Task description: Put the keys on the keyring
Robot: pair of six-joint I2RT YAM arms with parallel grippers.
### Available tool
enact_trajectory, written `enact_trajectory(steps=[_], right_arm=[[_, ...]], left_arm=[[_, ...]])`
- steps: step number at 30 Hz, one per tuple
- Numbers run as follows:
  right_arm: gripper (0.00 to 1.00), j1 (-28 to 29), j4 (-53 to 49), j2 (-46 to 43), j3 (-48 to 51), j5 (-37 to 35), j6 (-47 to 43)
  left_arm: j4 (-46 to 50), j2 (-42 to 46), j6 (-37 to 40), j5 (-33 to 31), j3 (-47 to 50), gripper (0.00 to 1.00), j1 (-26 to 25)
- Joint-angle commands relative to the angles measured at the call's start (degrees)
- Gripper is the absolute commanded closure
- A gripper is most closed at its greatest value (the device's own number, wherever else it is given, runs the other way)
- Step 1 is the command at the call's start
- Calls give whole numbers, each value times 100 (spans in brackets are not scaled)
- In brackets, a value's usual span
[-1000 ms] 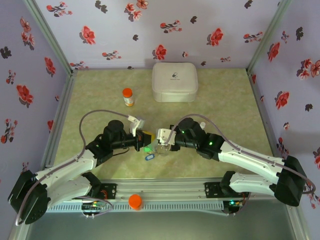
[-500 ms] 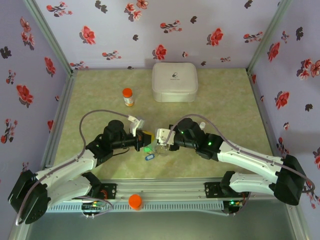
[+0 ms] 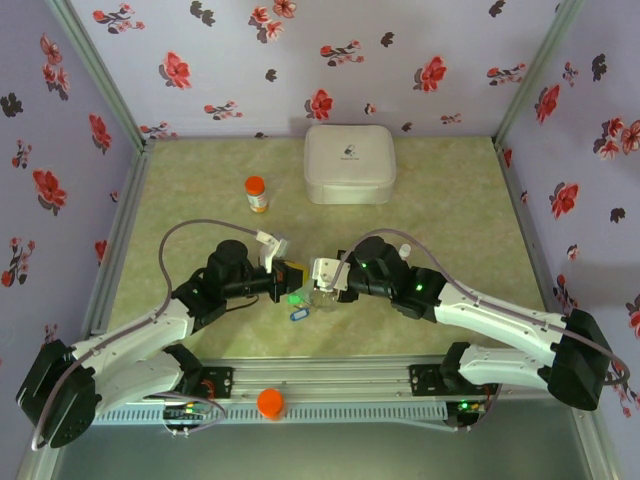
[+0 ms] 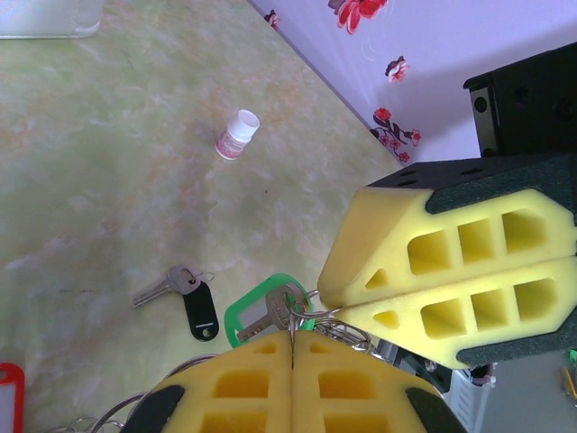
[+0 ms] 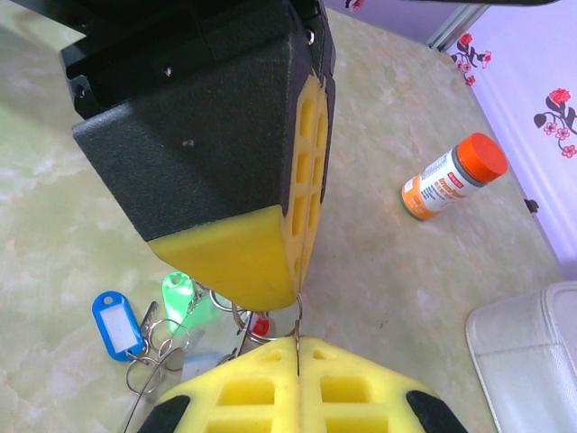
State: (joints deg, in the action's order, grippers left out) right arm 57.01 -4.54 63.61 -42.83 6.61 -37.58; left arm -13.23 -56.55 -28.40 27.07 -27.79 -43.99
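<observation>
My two grippers meet tip to tip well above the table's front middle. My left gripper [image 3: 291, 275] [image 4: 293, 336] is shut on the small split ring of a silver key [image 4: 270, 311] with a green tag [image 4: 242, 311]. My right gripper [image 3: 319, 276] [image 5: 297, 341] is shut on a thin wire loop of the keyring [image 5: 297, 316], which runs up to the left gripper's pad tip [image 5: 287, 287]. Below them hang blue [image 5: 117, 323], green [image 5: 180, 293] and red [image 5: 260, 325] tags. A loose key with a black tag [image 4: 200, 311] lies on the table.
An orange-capped bottle [image 3: 257, 194] stands at the back left. A white case [image 3: 348, 164] sits at the back centre. A small white-capped bottle [image 4: 237, 134] lies beyond the keys. Flowered walls close three sides. An orange knob [image 3: 271, 402] sits on the front rail.
</observation>
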Motion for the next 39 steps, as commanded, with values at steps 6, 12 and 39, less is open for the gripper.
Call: enact_trajectory(steps=[6, 12, 39], right_arm=[[100, 59, -362, 64, -224, 441, -21], [100, 62, -513, 53, -261, 573, -34], [76, -1003, 27, -770, -135, 2550, 2056]], left_arm=[[-312, 26, 61, -21, -86, 100, -31], [-323, 66, 199, -27, -73, 100, -38], [-3312, 588, 2763, 965, 1031, 100, -193]])
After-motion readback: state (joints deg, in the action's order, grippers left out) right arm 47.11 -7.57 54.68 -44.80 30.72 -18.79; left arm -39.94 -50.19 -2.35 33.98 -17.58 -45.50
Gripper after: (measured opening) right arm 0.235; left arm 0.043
